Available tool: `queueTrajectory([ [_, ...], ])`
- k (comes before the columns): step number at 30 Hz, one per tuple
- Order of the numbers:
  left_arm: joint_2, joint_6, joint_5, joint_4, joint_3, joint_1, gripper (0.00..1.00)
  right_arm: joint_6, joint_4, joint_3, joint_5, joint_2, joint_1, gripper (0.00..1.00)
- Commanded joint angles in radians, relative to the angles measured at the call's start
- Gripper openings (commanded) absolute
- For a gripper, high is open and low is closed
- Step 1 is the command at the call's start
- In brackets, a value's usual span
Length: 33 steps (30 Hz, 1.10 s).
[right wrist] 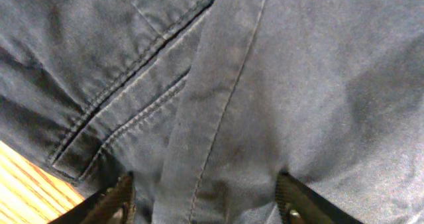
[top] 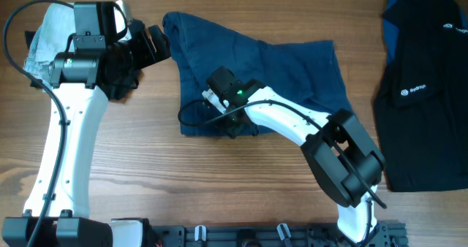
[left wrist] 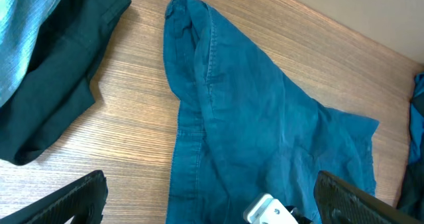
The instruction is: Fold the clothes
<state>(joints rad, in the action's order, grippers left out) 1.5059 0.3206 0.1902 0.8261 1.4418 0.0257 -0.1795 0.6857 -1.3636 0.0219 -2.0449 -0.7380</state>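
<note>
The clothes (top: 256,64) are one dark navy garment, lying crumpled and partly spread in the middle of the table. It also shows in the left wrist view (left wrist: 265,131) and fills the right wrist view (right wrist: 265,85), with stitched seams and a pocket edge. My left gripper (top: 150,46) is open and empty, hovering by the garment's upper left corner; its fingers (left wrist: 209,197) stand wide apart. My right gripper (top: 227,119) is down on the garment's lower left part. Its fingers (right wrist: 202,197) are apart and press into the fabric, with a seam between them.
A black garment with small white logos (top: 424,93) lies at the right edge. A pale blue denim piece (top: 44,42) and a dark garment (top: 121,86) lie at the far left under my left arm; both also show in the left wrist view (left wrist: 59,85).
</note>
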Motion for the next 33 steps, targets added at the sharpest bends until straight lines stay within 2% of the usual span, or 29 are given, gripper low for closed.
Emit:
queueTrajectory([
  [1,-0.017,-0.002,-0.009,0.002,-0.002,-0.005,1.00,0.033,0.002,0.004,0.027,-0.040,0.006,0.57],
  [4,-0.017,-0.002,-0.009,0.002,-0.002,-0.005,1.00,0.076,0.016,-0.013,0.034,-0.039,0.026,0.48],
  [8,-0.017,-0.002,-0.009,0.002,-0.002,-0.005,1.00,0.079,0.114,-0.085,0.000,-0.039,0.056,0.48],
  [9,-0.017,-0.002,-0.010,0.002,-0.002,-0.005,1.00,0.079,0.141,-0.107,0.000,-0.039,0.062,0.44],
  [12,-0.017,-0.002,-0.009,0.002,-0.002,-0.005,1.00,0.101,0.190,-0.179,0.000,-0.039,0.072,0.04],
  [18,-0.017,-0.002,-0.010,0.002,-0.002,-0.005,1.00,0.129,0.231,-0.352,0.039,-0.039,0.109,0.04],
  [23,-0.017,-0.002,-0.010,0.002,-0.002,-0.005,1.00,0.163,0.159,-0.465,0.113,-0.039,0.241,0.04],
  [33,-0.017,-0.002,-0.032,0.002,-0.002,-0.005,0.99,0.155,-0.354,-0.487,-0.005,-0.064,0.565,0.04],
])
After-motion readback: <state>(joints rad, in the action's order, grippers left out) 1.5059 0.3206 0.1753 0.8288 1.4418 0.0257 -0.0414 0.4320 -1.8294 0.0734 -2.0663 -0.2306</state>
